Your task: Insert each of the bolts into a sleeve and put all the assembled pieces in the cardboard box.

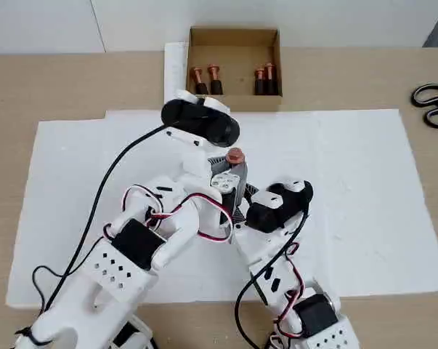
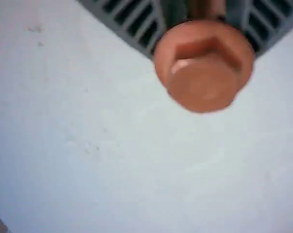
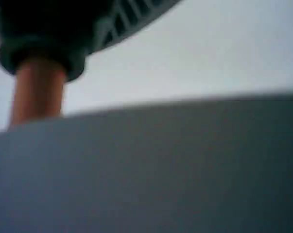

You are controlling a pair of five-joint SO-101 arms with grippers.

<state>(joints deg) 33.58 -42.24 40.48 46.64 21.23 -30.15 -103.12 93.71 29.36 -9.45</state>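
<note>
High view has the left arm (image 1: 131, 247) bent over the middle of a white sheet (image 1: 364, 189) on the desk (image 1: 51, 80). Its jaws are pressed on a copper bolt (image 1: 235, 155) whose hexagonal head points upward. Left wrist view agrees: ribbed grey jaws stand tight on both sides of the shank. Right wrist view shows the shank entering a dark sleeve (image 3: 39, 65). The right arm (image 1: 277, 207) sits just beside this piece; of its grip I cannot tell. The cardboard box (image 1: 234, 36) stands at the far edge of the sheet and holds four assembled pieces (image 1: 206, 80) in two pairs, with bare cardboard between the pairs. Scissors (image 1: 433, 104) lie at the desk's right edge, well apart. Wide parts of the sheet lie open on both sides of the arms.
</note>
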